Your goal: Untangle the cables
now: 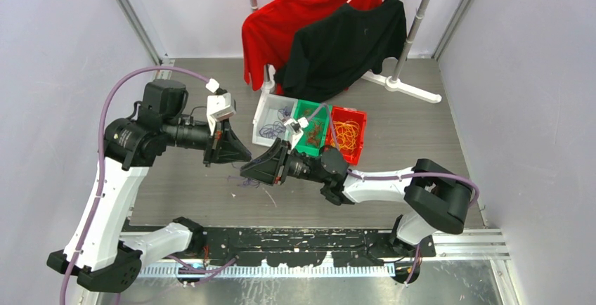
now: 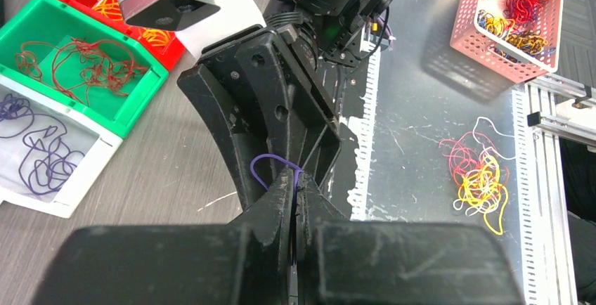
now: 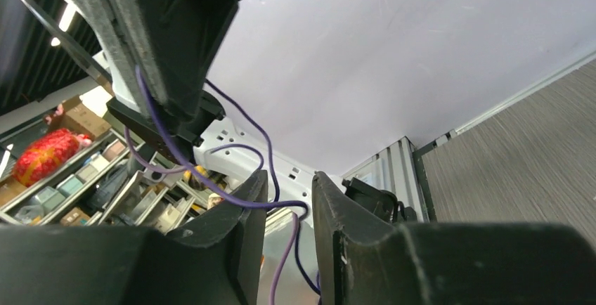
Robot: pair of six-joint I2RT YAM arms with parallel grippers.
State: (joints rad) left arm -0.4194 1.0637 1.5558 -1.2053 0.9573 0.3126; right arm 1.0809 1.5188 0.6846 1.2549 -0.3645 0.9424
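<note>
Pinches a purple cable (image 2: 270,156) in the left hand (image 2: 294,187), shut tight above mid-bench (image 1: 422,129). Meets the right hand (image 3: 288,189) at 4 o'clock of the left in the top view, tips nearly touching. Holds the right hand partly open, with the same purple strand crossing the gap, not visibly clamped. Shows loose purple ends (image 1: 247,182) on the bench at 6 o'clock of the hands. Finds sorted cables at 1 o'clock: purple in the white bin (image 1: 263,108), dark red in the green bin (image 1: 303,107), yellow-orange in the red bin (image 1: 349,110). Shows a red-yellow tangle (image 2: 481,178) and a filled pink basket (image 2: 478,38) toward 3 o'clock in the left wrist view.
</note>
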